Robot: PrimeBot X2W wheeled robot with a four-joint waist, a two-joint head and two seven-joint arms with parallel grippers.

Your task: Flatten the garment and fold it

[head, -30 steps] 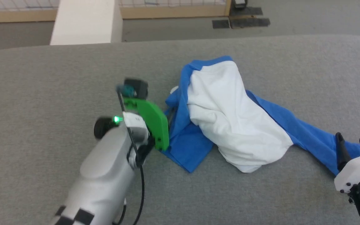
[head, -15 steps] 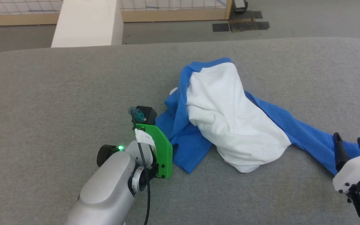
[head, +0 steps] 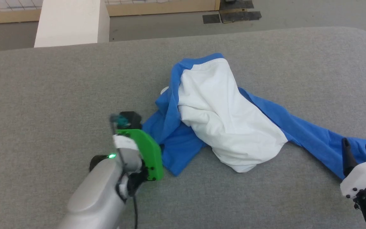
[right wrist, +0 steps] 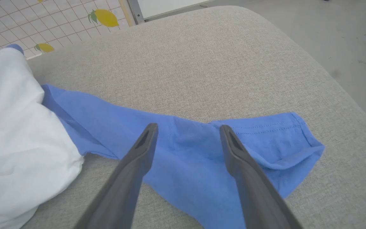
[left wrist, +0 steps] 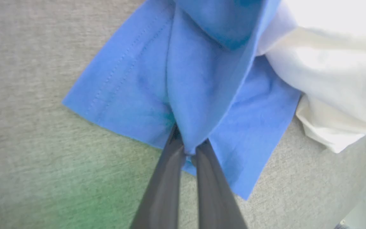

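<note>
The garment (head: pixel 224 114), a white T-shirt with blue sleeves, lies crumpled on the grey table (head: pixel 43 95). One blue sleeve (head: pixel 170 143) spreads toward the front left. In the left wrist view my left gripper (left wrist: pixel 187 148) is shut on a fold of that sleeve (left wrist: pixel 199 95). In the head view its fingers hide behind the green wrist plate (head: pixel 146 152). The other sleeve (head: pixel 313 140) stretches out to the right. My right gripper (head: pixel 357 151) hovers open above it, fingers (right wrist: pixel 145 143) spread over the blue cloth (right wrist: pixel 186 149) near the cuff (right wrist: pixel 297 133).
The padded table's rounded far-right corner (right wrist: pixel 265 31) drops to grey floor. A white block (head: pixel 71 22) stands beyond the far edge, with a wooden rail (head: pixel 160 8) behind it. Bare grey table lies left of the garment.
My left gripper has come down and shut on the near-left sleeve. The head camera has shifted. The right gripper has stayed open.
</note>
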